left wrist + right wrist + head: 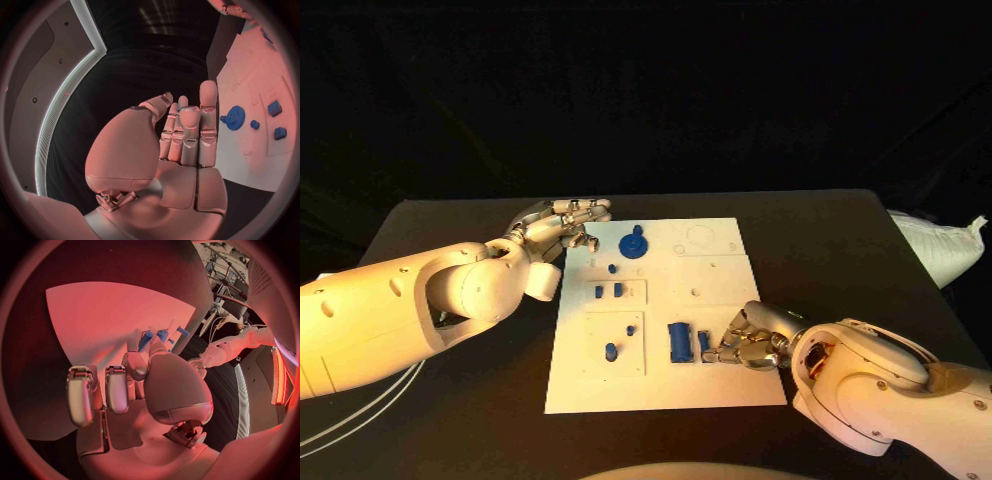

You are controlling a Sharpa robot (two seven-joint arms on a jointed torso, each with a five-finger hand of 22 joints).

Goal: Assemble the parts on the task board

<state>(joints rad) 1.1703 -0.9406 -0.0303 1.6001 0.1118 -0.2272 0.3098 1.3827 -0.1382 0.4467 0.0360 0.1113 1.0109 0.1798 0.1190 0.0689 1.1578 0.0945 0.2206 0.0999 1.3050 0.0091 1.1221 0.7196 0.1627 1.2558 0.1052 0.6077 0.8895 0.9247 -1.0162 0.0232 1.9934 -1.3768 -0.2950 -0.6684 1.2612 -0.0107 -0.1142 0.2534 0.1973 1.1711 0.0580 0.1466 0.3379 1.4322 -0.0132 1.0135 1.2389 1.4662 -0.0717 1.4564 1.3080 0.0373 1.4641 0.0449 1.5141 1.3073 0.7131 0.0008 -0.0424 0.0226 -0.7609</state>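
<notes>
Right hand (pixel 750 343) at small blue part (pixel 705 347) on task board (pixel 733 385)

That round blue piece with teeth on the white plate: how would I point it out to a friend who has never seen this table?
Start at the white plate in the middle of the black table. Look to its far corner on the robot's left, just beside the left hand. There lies the blue gear: it is the one round, toothed piece, while the other blue parts nearer the robot are small blocks and pegs.
</notes>
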